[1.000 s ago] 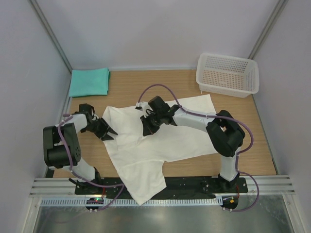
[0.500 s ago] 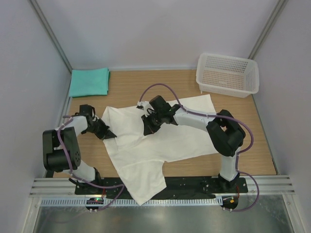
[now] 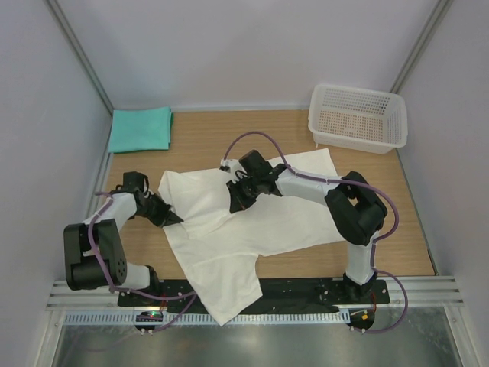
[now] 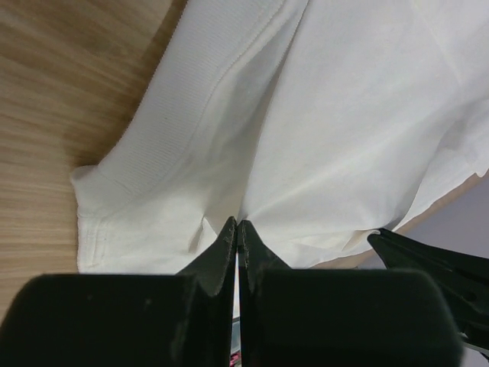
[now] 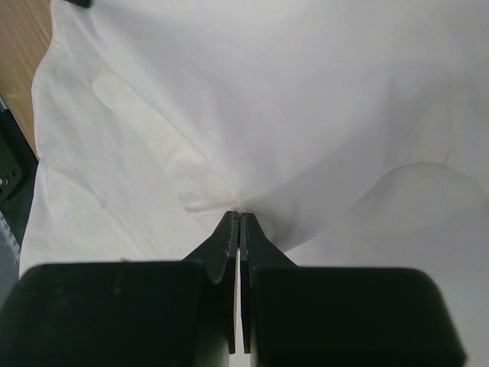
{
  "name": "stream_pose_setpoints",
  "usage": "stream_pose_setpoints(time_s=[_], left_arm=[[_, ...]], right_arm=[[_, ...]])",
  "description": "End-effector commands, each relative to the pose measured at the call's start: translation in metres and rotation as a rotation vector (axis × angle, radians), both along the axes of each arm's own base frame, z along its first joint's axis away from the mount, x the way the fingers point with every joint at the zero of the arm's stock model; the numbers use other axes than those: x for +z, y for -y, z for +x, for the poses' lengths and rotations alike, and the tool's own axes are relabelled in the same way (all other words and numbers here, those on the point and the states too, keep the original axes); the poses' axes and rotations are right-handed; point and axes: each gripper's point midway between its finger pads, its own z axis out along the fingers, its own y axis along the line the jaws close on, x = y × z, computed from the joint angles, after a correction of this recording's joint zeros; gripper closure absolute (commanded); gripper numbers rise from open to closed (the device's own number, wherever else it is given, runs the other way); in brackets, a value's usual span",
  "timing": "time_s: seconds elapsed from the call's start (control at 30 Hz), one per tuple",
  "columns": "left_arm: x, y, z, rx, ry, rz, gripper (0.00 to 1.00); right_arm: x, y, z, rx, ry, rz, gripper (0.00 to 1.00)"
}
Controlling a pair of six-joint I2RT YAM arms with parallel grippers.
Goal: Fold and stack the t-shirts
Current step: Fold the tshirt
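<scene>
The white t-shirt [image 3: 260,222] lies spread across the middle of the table, plain side up; no red print shows. One part hangs over the near edge. My left gripper [image 3: 175,219] is shut on the shirt's left edge, pinching a fold of the white cloth [image 4: 252,138]. My right gripper [image 3: 233,205] is shut on a pinch of cloth [image 5: 252,115] near the shirt's upper middle. The teal-green t-shirt [image 3: 140,128] lies folded at the far left corner, away from both grippers.
A white plastic mesh basket [image 3: 357,117] stands at the far right corner. Bare wooden table [image 3: 206,141] shows behind the white shirt and along its right side. Grey walls close in the table on three sides.
My left gripper has closed on the shirt's left edge. My right gripper has shifted slightly right with its pinch of cloth.
</scene>
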Motion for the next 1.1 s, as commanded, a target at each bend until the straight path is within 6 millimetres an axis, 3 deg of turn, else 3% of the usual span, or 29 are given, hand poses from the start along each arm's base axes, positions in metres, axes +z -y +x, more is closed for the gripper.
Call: stream_pose_setpoints(time_s=[0.0,0.33,0.5,0.77,1.07], left_arm=[[0.003,-0.002,-0.01,0.04,-0.019,0.024,1.0],[-0.003,-0.001,-0.021,0.067,-0.052,0.019,1.0],[0.007,0.003,-0.025,0.089,-0.021,-0.002,1.0],[0.006,0.006,-0.032,0.084,-0.043,0.001,1.0],[-0.016,0.006,-0.066,0.13,-0.168,0.022,1.0]], right_arm=[[0.008,-0.003,0.003,0.012,0.027,0.034,0.99],[-0.001,0.001,0.001,0.014,0.009,0.019,0.99],[-0.004,0.004,0.0,0.013,0.004,0.016,0.99],[-0.006,0.006,-0.001,0.017,0.0,0.014,0.99],[-0.008,0.009,0.003,0.008,-0.001,0.012,0.99]])
